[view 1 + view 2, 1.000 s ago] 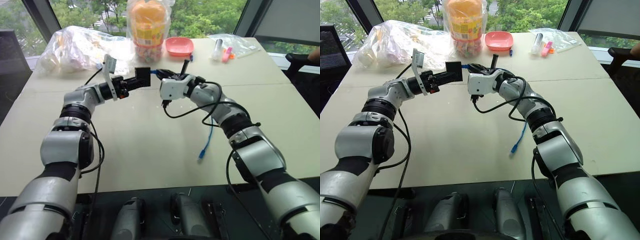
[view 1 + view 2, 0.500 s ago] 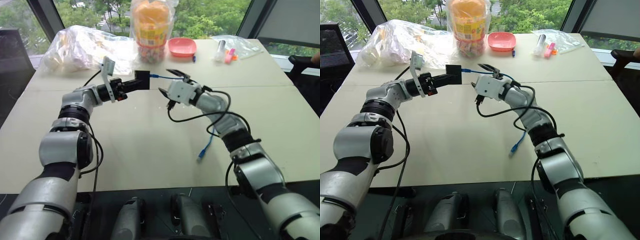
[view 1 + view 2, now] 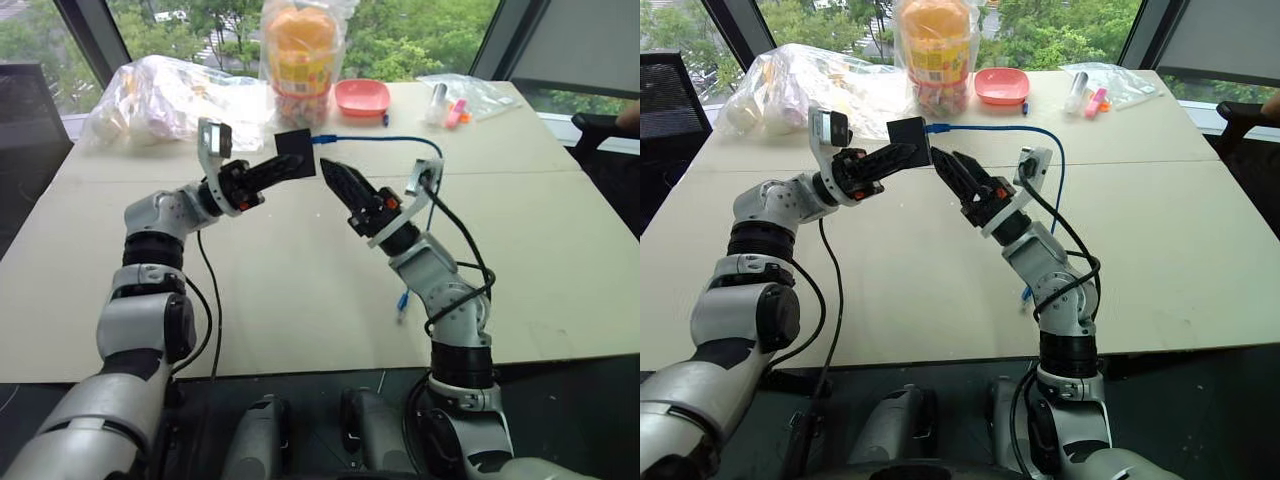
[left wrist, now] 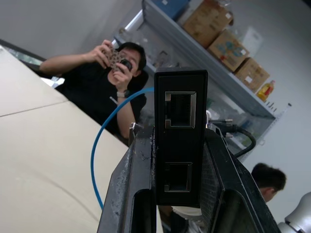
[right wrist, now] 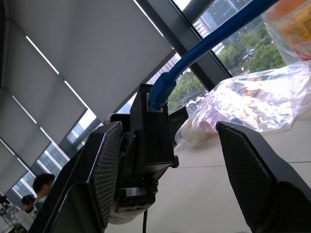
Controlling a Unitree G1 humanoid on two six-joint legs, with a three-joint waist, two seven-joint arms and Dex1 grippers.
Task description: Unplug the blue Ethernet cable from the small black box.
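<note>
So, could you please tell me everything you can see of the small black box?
The small black box is flat, matte black plastic, held above the table between the fingers of the left claw. Its facing side shows two empty ports. The blue Ethernet cable is still plugged into another side. The right claw stands open nearby, not touching it.

A pink bowl [image 3: 361, 96] sits at the far side of the desk [image 3: 300, 290]. A tall snack jar [image 3: 298, 55] stands beside it. Crinkly clear bags [image 3: 165, 92] lie nearby.
</note>
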